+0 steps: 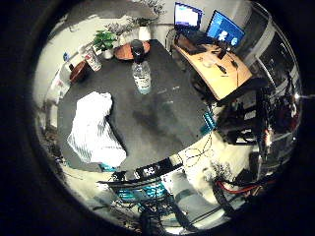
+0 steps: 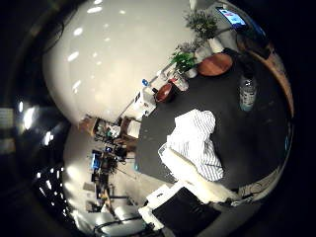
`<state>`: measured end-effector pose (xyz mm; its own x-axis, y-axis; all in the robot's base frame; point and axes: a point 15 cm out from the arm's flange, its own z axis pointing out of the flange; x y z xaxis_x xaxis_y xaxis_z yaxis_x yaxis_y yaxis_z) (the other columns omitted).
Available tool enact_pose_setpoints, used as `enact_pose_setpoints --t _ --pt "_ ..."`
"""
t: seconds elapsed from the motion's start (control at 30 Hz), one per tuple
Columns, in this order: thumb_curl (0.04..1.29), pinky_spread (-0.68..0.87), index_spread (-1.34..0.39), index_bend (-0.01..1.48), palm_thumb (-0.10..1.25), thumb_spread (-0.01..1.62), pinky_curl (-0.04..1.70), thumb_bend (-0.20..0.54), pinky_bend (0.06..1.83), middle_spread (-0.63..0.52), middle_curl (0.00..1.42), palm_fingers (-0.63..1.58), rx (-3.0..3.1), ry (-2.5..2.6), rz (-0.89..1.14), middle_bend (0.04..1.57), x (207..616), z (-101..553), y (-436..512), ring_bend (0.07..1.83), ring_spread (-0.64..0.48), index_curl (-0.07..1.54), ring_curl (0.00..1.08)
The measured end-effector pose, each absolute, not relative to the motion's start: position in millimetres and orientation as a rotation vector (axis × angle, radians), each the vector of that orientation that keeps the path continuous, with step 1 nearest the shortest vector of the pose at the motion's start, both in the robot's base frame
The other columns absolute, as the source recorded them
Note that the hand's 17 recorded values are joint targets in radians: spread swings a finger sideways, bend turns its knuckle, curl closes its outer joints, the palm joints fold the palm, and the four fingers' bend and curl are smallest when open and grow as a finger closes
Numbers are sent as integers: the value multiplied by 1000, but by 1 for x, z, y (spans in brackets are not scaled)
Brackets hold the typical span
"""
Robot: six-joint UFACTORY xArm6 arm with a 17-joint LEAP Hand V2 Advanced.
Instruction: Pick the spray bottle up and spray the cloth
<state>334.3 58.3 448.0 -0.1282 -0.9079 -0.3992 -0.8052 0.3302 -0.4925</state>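
Observation:
A clear spray bottle (image 1: 141, 73) with a black head stands upright on the dark table (image 1: 162, 123), towards its far side. A white striped cloth (image 1: 96, 130) lies crumpled on the table nearer the front edge, well apart from the bottle. My hand (image 2: 190, 190) hovers high above the front edge of the table, far from both. One white finger (image 2: 185, 168) reaches out straight over the cloth's edge in the thumb side view. The hand is open and holds nothing.
At the table's far end are a round wooden board (image 1: 127, 51), potted plants (image 1: 104, 40), a brown bowl (image 1: 78, 72) and a printed cup (image 1: 93, 60). A wooden desk (image 1: 221, 73) with two lit monitors (image 1: 225, 28) stands beside the table.

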Motion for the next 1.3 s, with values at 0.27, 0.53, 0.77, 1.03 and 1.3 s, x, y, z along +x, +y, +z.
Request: enact_pose_setpoints --t 0.27,0.53,0.77,1.03,1.3 --pt "362 660 -208 164 579 944 208 -29 873 183 330 110 -1505 1959 -202 194 334 445 59 338 307 300 252" --pt "361 661 -208 164 575 939 208 -31 872 183 329 111 -1508 1944 -214 194 331 449 59 337 307 299 252" --pt "358 662 -215 161 565 941 215 -30 904 182 329 116 -1528 1891 -222 193 314 460 64 355 310 295 254" --pt "356 664 -216 161 543 947 216 -32 933 182 332 112 -1476 1917 -321 196 320 466 30 367 309 292 254" --pt "354 673 -211 160 523 946 217 -31 965 188 335 111 -1371 2043 -346 195 341 436 -28 375 321 288 251"
